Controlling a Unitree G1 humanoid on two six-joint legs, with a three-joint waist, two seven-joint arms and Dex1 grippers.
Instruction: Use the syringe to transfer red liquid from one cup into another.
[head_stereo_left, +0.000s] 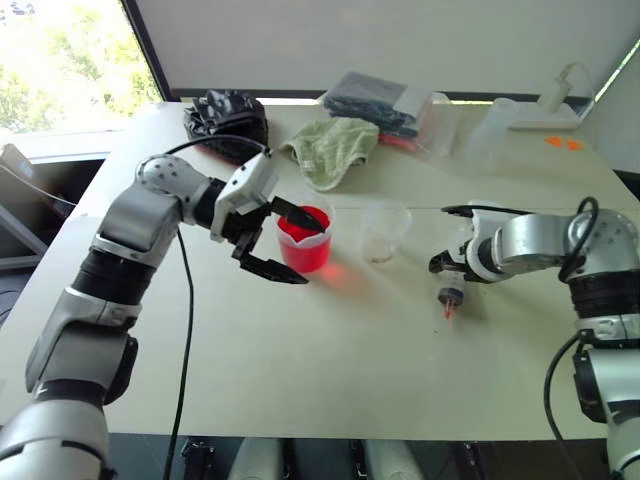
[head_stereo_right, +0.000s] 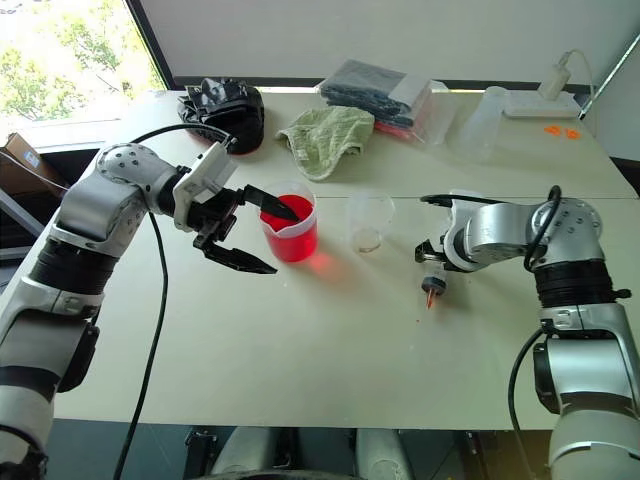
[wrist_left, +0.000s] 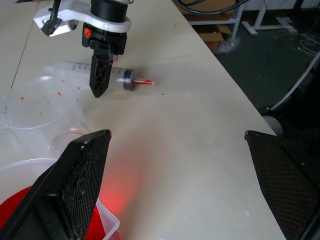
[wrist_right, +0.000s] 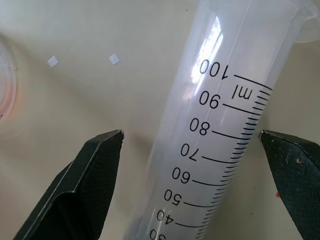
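On the pale tabletop (head_stereo_left: 330, 370), near right, the large clear plastic syringe (wrist_left: 95, 76) with its orange-red tip lies flat under the right gripper (wrist_right: 192, 145), whose jaws stand released on either side of its barrel, not touching. Left of it, the left gripper (head_stereo_right: 258, 236) holds released jaws above and beside the wide red-filled spouted beaker (head_stereo_right: 291, 230). Between them stands the narrower clear plastic cup (head_stereo_right: 369, 222).
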